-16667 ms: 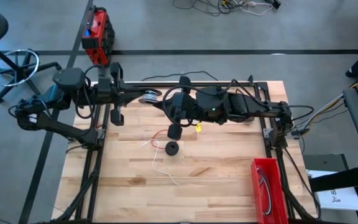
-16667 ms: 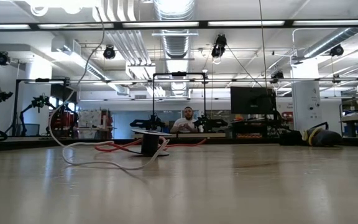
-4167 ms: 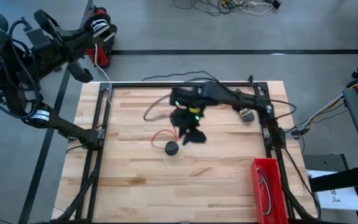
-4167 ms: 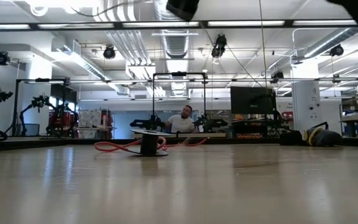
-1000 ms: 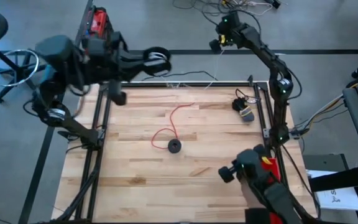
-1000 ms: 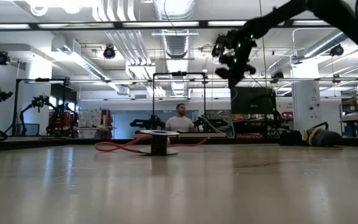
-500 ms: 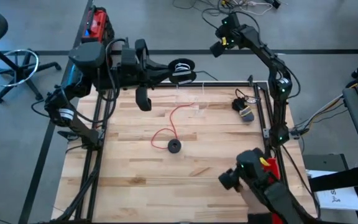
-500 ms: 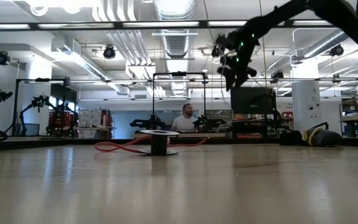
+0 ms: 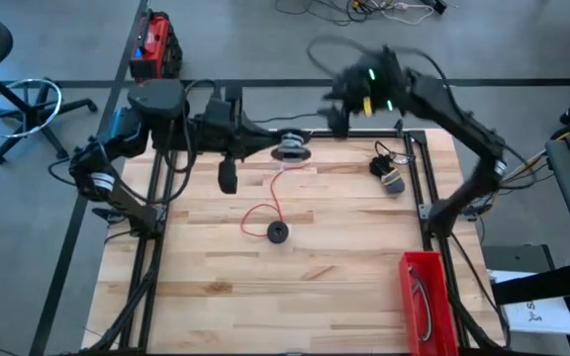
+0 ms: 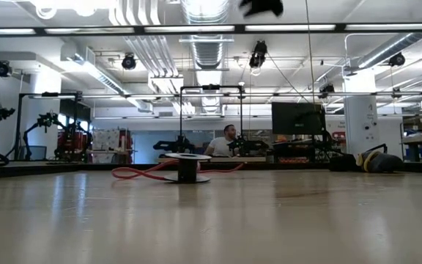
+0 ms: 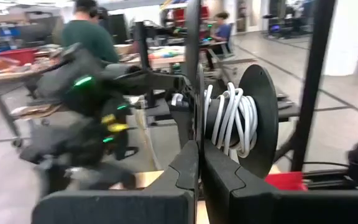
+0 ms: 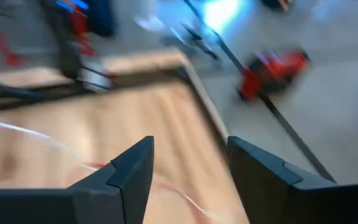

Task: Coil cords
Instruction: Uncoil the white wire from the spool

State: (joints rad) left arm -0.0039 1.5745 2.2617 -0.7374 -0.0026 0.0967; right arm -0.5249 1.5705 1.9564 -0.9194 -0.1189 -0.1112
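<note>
so far the white cord (image 11: 232,118) is wound on a spool (image 11: 253,121) clamped by the left gripper (image 11: 199,163); the red cord (image 9: 270,198) lies loose, the right gripper (image 12: 188,163) spread and empty.

— Where's the white cord (image 11: 232,115)?

— Wound loosely on a black spool (image 11: 253,118), up above the table's far edge, clamped by the left tool (image 11: 199,163).

— And the red cord (image 9: 268,198)?

— Flat mid-table, curling in a loose loop down to a small black spool (image 9: 278,232) standing upright. A black cord (image 9: 388,164) sits bunched far right.
</note>
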